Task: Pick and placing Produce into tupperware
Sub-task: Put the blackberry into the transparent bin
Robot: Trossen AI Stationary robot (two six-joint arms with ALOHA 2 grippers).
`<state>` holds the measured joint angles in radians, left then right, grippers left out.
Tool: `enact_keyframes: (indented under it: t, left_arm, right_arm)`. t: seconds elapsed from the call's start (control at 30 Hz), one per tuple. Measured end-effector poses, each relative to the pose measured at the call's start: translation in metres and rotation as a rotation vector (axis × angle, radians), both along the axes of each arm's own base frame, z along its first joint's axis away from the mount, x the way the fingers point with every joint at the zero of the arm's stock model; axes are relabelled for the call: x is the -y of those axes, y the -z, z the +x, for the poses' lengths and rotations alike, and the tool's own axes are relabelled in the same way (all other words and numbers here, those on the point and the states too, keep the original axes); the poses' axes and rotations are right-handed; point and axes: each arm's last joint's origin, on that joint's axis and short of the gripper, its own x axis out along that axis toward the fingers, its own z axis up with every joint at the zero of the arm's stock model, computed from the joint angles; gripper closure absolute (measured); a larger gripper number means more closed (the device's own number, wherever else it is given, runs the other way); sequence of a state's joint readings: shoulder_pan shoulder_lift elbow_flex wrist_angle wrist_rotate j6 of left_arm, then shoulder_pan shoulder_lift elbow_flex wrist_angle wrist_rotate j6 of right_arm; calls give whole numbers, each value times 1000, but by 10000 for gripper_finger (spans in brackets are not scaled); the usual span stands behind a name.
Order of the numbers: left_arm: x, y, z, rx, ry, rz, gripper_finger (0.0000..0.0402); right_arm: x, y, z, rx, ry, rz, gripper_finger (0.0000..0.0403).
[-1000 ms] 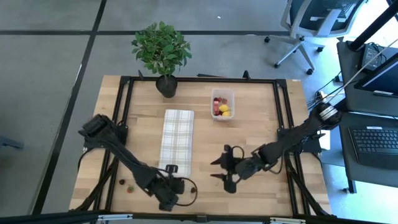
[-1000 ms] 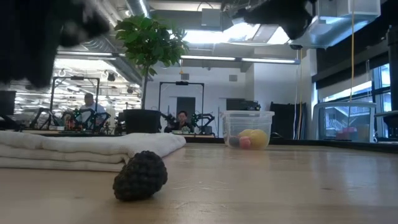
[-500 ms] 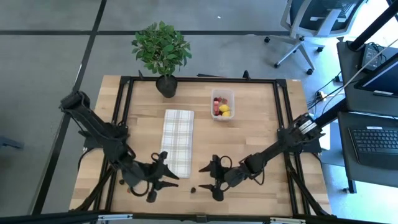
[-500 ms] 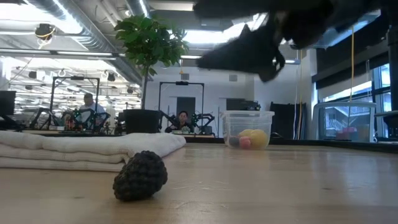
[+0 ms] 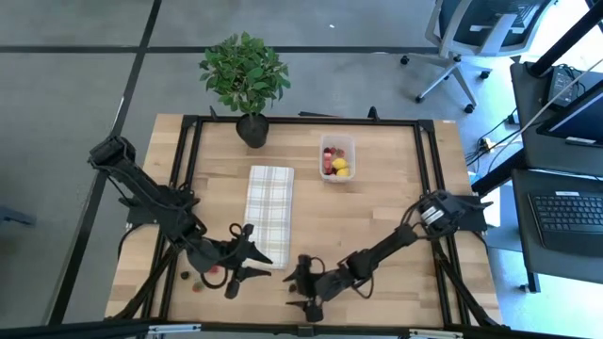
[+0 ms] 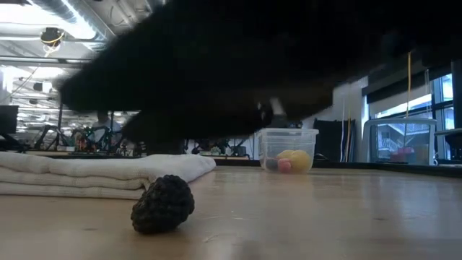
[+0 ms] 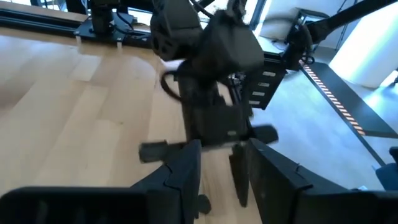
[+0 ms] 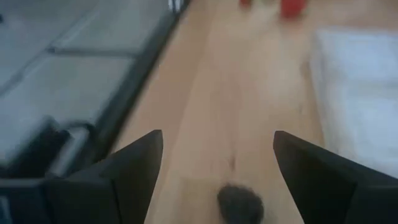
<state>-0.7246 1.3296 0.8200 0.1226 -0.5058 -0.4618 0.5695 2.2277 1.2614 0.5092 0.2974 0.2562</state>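
A dark bumpy berry [image 6: 162, 204] lies on the wood near the table's near edge. The right wrist view shows this berry [image 8: 241, 202] between my right gripper's [image 8: 217, 158] spread fingers, untouched. In the high view the open right gripper [image 5: 300, 289] hangs low over that spot. My left gripper [image 5: 247, 254] is open, beside the checked cloth's near end. Two small red pieces [image 5: 209, 273] lie on the table under the left arm. The clear tupperware [image 5: 336, 156] stands farther back, holding yellow, red and pink pieces.
The folded checked cloth [image 5: 268, 212] lies left of centre. A potted plant [image 5: 245, 80] stands at the far edge. A black frame [image 5: 188, 188] runs round the table. In the low view the right arm is a dark blur over the berry.
My right gripper has travelled toward the table's left and near edge and come down over the dark berry, staying open. My left gripper has pulled away from the berry, upward and slightly toward the far edge. The berry has stayed where it was.
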Motion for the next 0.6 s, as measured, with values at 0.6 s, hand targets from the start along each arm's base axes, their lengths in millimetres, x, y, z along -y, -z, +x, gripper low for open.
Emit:
enact_keyframes:
  t: [0.6]
  left_arm:
    - [2,0,-2,-4,11,-5,299]
  right_arm:
    - [11,26,8,-172,52,-24,167]
